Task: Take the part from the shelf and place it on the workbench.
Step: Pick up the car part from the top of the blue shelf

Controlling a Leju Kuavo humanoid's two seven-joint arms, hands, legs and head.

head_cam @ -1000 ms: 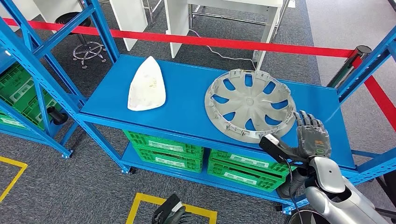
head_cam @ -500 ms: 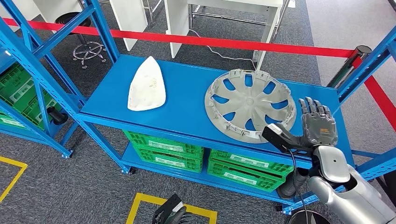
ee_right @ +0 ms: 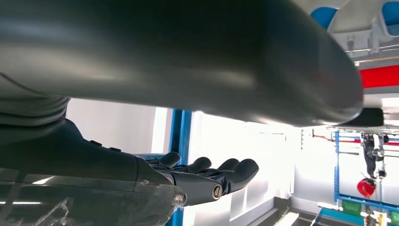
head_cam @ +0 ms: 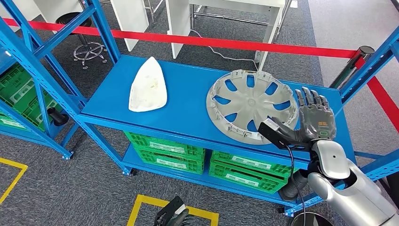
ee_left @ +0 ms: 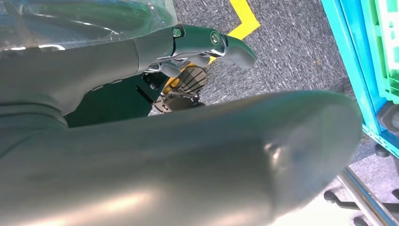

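On the blue shelf point(head_cam: 188, 101), we are seeing the grey hubcap point(head_cam: 252, 106) lying flat; our right hand point(head_cam: 314, 121) is hovering just beside it, fingers spread, holding nothing. Our left hand's point(head_cam: 173, 217) fingers we cannot make out.

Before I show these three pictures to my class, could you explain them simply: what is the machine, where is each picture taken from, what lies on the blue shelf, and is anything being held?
The machine is a humanoid robot with silver arms and many-fingered hands. The wide picture looks down from its head; the other two come from cameras at its wrists, so they look turned and are mostly its own hands. On the blue shelf lie a grey wheel cover and a white shell-shaped part; green crates sit underneath. The right hand is raised beside the wheel cover, fingers spread, holding nothing. The left hand hangs low near the floor, also holding nothing.
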